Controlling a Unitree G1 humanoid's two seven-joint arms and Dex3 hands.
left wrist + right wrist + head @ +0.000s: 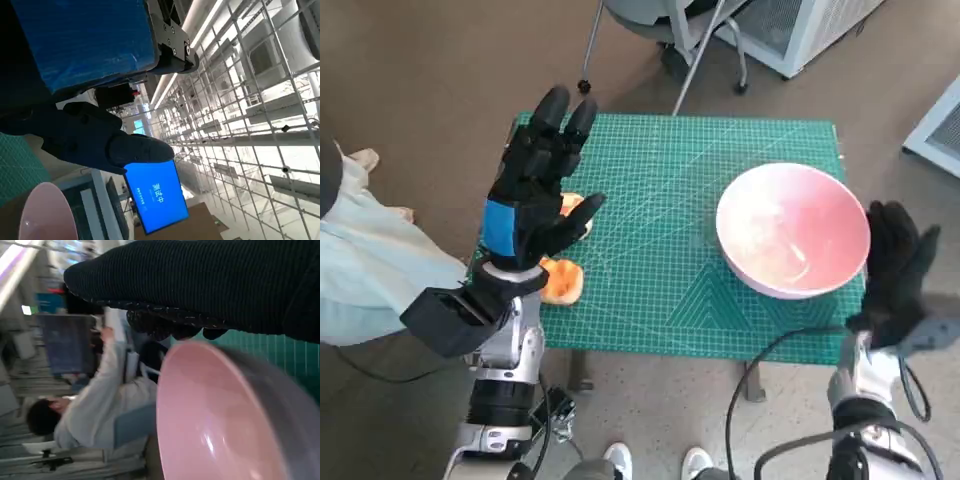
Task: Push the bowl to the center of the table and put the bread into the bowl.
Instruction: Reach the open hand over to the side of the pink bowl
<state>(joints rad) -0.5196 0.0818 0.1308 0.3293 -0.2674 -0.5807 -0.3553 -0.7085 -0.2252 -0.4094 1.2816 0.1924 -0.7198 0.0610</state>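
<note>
Left hand: you see the left hand [538,190] raised above the table's left edge, blue-taped back toward the head camera, fingers spread and reaching toward the far edge; it holds nothing.
Left wrist camera: it looks upward past the left hand [95,135] at a wire ceiling grid and a blue screen [156,195]; only a sliver of the bowl [45,212] shows in a corner.
Right hand: your right hand [898,272] sits just beside the bowl's [793,230] right side at the table's right edge. Whether the glove touches the rim, and how the fingers lie, you cannot tell.
Right wrist camera: the glove [210,285] is a dark band just over the bowl's pink rim [200,405], which is blurred.
Bowl: pink, upright, near the right edge of the green table [660,270].
Bread: the bread [560,282] lies at the left edge, near the front corner, partly hidden behind the left wrist.
Person: a person [95,410] in white shows beyond the bowl, sideways and blurred.
</note>
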